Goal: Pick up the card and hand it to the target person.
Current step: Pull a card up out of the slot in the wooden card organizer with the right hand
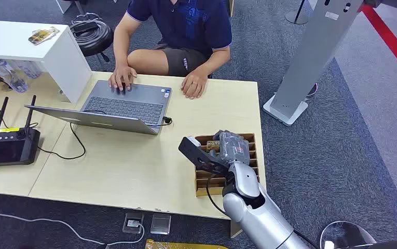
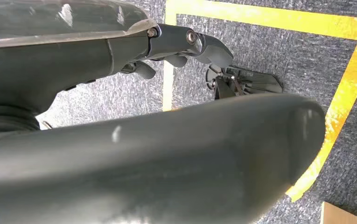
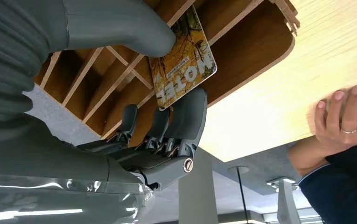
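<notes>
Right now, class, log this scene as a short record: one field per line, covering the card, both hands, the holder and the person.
card: hotel card pinched between the thumb and fingers of the right hand
card position: over the wooden slotted holder
left hand: hanging above carpeted floor, holding nothing, fingers curled
person: seated across the table, hands at a laptop
handover: not yet done

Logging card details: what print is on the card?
Yellow-and-brown foliage picture with white HOTEL lettering on the card, clearest in the right wrist view.
</notes>
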